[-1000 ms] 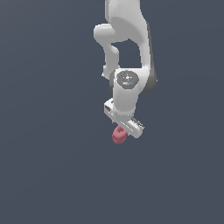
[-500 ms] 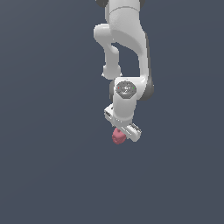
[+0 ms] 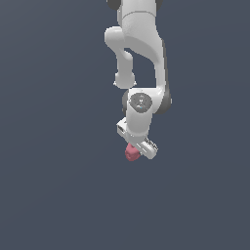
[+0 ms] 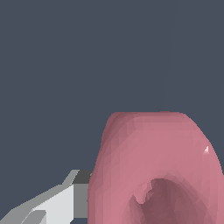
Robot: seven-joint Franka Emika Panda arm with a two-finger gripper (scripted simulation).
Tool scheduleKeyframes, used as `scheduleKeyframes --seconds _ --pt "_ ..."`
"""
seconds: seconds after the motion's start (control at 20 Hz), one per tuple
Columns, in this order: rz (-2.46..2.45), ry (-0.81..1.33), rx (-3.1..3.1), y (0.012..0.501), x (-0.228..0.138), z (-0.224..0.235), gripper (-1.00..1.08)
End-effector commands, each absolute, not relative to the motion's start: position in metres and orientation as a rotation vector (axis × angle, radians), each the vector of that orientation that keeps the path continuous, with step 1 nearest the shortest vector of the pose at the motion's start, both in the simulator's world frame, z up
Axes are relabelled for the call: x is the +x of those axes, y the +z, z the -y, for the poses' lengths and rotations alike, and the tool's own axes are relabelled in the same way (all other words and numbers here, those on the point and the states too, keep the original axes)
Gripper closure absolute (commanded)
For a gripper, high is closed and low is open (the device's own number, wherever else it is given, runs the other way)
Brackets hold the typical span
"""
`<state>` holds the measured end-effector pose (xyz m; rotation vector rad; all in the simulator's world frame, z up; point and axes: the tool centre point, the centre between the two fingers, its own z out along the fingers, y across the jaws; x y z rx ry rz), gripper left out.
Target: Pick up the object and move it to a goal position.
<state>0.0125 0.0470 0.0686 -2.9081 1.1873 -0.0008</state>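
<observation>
The object [image 3: 131, 153] is a small matte pinkish-red lumpy blob at the tip of my white gripper [image 3: 135, 149] in the exterior view. The gripper is shut on it and it still rests on the ground. The hand covers most of the fingers there. In the wrist view the object [image 4: 153, 166] fills much of the frame, with its dark hollow facing the camera. One grey and white finger [image 4: 65, 197] presses against its side. The other finger is out of that view.
The white arm [image 3: 141, 53] reaches down from the top of the exterior view. All around it is a plain dark grey-blue background.
The arm has moved the gripper slightly down. The grip on the object is new.
</observation>
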Motion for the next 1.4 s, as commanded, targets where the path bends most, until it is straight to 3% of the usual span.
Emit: scheduleKeyframes --seconds 0.0,0.4,0.95,1.35 --pt "-1.188 0.000 -2.908 0.068 0.012 -0.046 1.08" --pt "-1.187 -0.001 -2.908 0.069 0.009 -0.052 1.08" --pt "-1.188 0.000 -2.908 0.070 -0.019 -0.115 1.08" --pt "-1.188 0.000 -2.908 0.071 -0.022 -0.125 1.08"
